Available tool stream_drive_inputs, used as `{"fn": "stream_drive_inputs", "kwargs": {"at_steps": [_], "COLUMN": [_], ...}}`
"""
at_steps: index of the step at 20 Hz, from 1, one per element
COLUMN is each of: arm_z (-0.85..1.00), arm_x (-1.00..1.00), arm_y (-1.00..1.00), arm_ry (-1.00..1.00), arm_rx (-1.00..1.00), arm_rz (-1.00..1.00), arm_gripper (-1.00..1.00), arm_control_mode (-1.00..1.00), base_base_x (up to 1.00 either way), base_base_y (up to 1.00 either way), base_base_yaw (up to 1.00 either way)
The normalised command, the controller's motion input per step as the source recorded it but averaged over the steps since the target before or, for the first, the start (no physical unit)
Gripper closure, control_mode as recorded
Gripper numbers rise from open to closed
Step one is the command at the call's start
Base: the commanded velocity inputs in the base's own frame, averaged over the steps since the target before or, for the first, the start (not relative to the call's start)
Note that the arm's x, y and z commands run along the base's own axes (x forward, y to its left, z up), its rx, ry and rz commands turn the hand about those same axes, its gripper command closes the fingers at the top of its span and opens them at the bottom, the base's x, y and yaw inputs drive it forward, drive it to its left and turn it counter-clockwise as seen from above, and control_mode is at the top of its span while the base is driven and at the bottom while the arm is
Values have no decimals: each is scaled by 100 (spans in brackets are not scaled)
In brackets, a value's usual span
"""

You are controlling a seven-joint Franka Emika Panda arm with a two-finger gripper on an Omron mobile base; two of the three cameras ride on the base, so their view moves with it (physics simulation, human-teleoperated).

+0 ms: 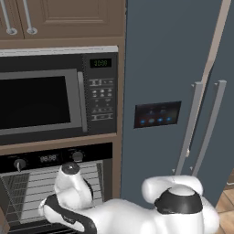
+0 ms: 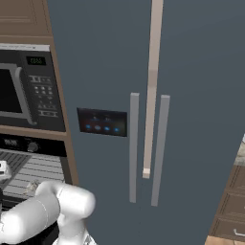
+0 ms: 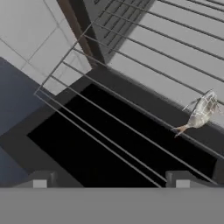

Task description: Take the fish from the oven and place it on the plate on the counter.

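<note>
Left base view: the arm (image 1: 77, 205) leans low toward the oven (image 1: 55, 183), whose door is open so that the grey racked interior is exposed below two knobs and a small display. Above the oven sits a silver-framed microwave (image 1: 55, 93) with a keypad, and above that the lower edge of wooden cabinets (image 1: 59, 18). To the right stands a blue-grey refrigerator (image 1: 173, 68) with a dark control panel and two long grey handles.

Right base view: the same refrigerator (image 2: 167, 119) occupies most of the field; the oven (image 2: 28, 162) and the microwave (image 2: 24, 86) appear at the left edge. At the lower right, a strip of the worktop (image 2: 240, 155) over brown drawers (image 2: 232, 210) is visible, a detail the left base view lacks.

Hand view: the camera looks down over the oven opening. The fish (image 3: 199, 114), small, pale and silvery, lies on the wire rack (image 3: 131, 127), near the border between the light grey interior and the dark door surface below. It is well apart from the gripper (image 3: 110, 183), whose two finger tips stand at the bottom edge. The jaws are spread wide and hold nothing. The rack wires run diagonally between the gripper and the fish. A tiled floor (image 3: 30, 26) shows at upper left.
</note>
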Motion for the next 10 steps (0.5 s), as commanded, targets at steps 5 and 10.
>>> {"fn": "stream_drive_inputs", "kwargs": {"at_steps": [5, 10], "arm_z": [-9, -5], "arm_x": [64, 31], "arm_y": [-5, 1], "arm_ry": [28, 12], "arm_rx": [3, -10], "arm_rz": [-2, -18], "arm_gripper": [-100, -100], "arm_control_mode": [-100, -100], "base_base_x": [0, 0], "base_base_y": [0, 0], "base_base_yaw": [0, 0]}}
